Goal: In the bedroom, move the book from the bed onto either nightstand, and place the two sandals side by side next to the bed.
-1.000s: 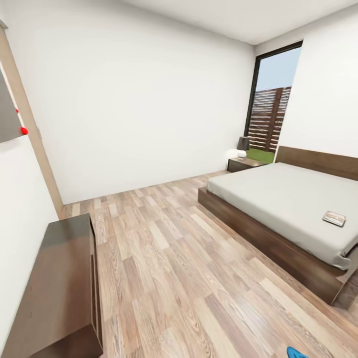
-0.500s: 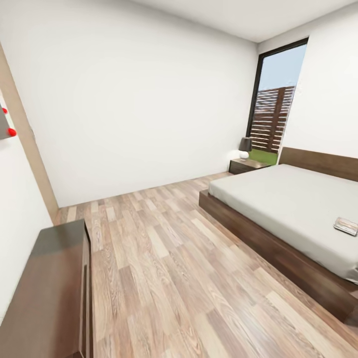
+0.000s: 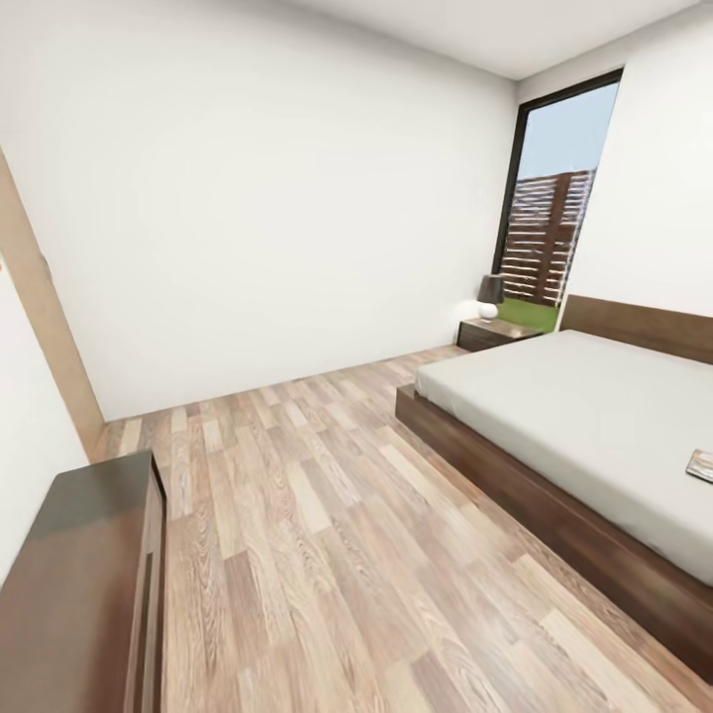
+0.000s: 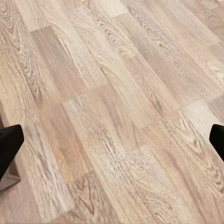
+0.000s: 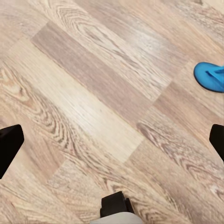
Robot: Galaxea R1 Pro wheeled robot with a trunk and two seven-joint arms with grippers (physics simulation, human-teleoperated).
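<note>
Nearest, both grippers hang over the wood plank floor with their dark fingertips spread wide apart, and neither one holds anything. For the left gripper there are only bare planks between the fingertips. For the right gripper the planks are bare too, but one bright blue sandal lies flat on the floor a little beyond its fingers, cut by the picture's edge (only one of the pair can be seen).

From the head camera, a long low dark dresser stands close by on the left, against the white wall. On the right is the bed, with a dark brown frame and a pale mattress. The book lies flat on the mattress near the picture's right edge, only partly in view. Further back, at the far side of the headboard, stands a nightstand with a small lamp on top. Behind it is the tall dark-framed window.
</note>
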